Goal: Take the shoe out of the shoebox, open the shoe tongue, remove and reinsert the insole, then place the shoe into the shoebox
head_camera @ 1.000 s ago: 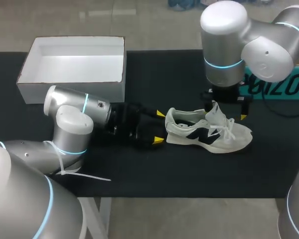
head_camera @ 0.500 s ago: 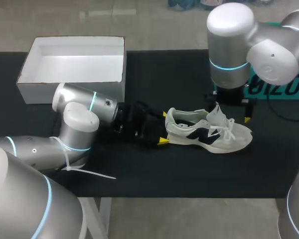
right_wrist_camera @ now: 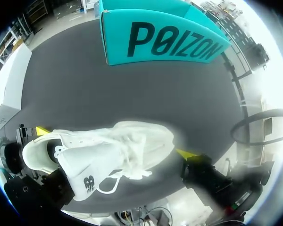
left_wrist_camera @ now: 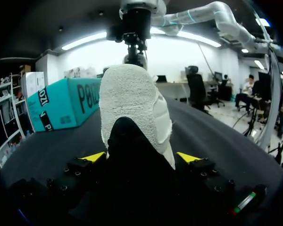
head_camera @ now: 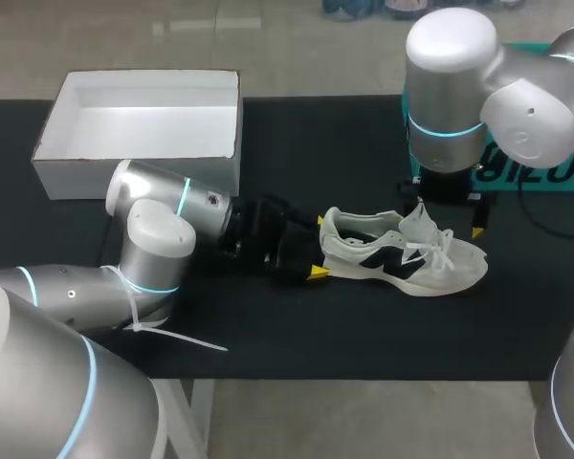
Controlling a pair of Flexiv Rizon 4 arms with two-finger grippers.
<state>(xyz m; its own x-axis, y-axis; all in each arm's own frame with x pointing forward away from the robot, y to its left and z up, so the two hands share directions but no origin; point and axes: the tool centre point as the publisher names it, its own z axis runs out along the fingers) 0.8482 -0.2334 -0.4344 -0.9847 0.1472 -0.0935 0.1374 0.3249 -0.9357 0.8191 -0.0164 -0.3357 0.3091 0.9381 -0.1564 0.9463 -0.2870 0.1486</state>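
Note:
A white sneaker with dark side markings (head_camera: 402,253) lies on its sole on the black table, toe to the right, tongue standing up. My left gripper (head_camera: 319,248) is open at its heel, one yellow tip on each side. In the left wrist view the heel (left_wrist_camera: 132,106) fills the space between the fingers of the left gripper (left_wrist_camera: 140,157). My right gripper (head_camera: 444,212) hangs open just above the tongue and laces. In the right wrist view the sneaker (right_wrist_camera: 108,150) lies under the right gripper (right_wrist_camera: 122,162), between its fingers. The white shoebox (head_camera: 231,143) stands open at the back left.
A teal box (head_camera: 555,167) sits at the table's right edge behind my right arm, also seen as the teal box (right_wrist_camera: 165,35) beyond the shoe. A dark cable (head_camera: 545,215) runs along the right side. A white cable tie (head_camera: 177,335) hangs from my left arm.
My left gripper has slid right until its tips flank the heel, and the shoe has shifted slightly right. My right arm has moved a little to the right.

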